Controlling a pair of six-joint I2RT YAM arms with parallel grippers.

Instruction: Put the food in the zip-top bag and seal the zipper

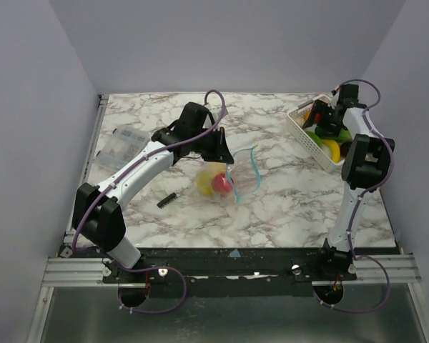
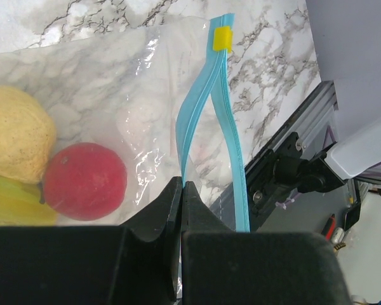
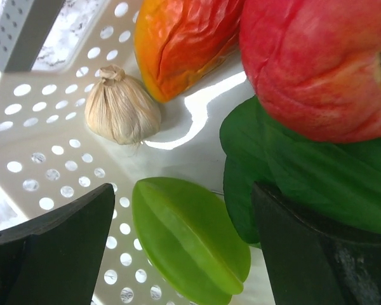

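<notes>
Where the table lies nearest the bases: a small black bar (image 1: 166, 199) rests alone on the marble table (image 1: 272, 207).
Left gripper (image 2: 182, 187): jaws pressed fully together, pinching the zipper (image 2: 232, 146) at the bag's mouth.
Zip-top bag (image 2: 114, 82): lies mid-table, just beyond the left gripper, mouth parted (the two teal strands bow away from each other).
Slider: a yellow tab (image 2: 223, 39) sits at the far end of the zipper.
Food in bag: a yellow fruit (image 2: 16, 133) and a red fruit (image 2: 86, 181) lie side by side, touching.
Clear packet (image 1: 121, 146): at the table's left edge, well apart from the bag.
Basket (image 3: 25, 127): white, perforated, at the far right.
Right gripper (image 3: 184, 235): inside the basket, fingers spread wide, holding nothing.
Food in basket: a green star fruit (image 3: 190, 241) lies below the gap; beyond it a garlic bulb (image 3: 120, 108), an orange fruit (image 3: 184, 44) and a red apple (image 3: 317, 63) on a green leaf (image 3: 292, 171).
</notes>
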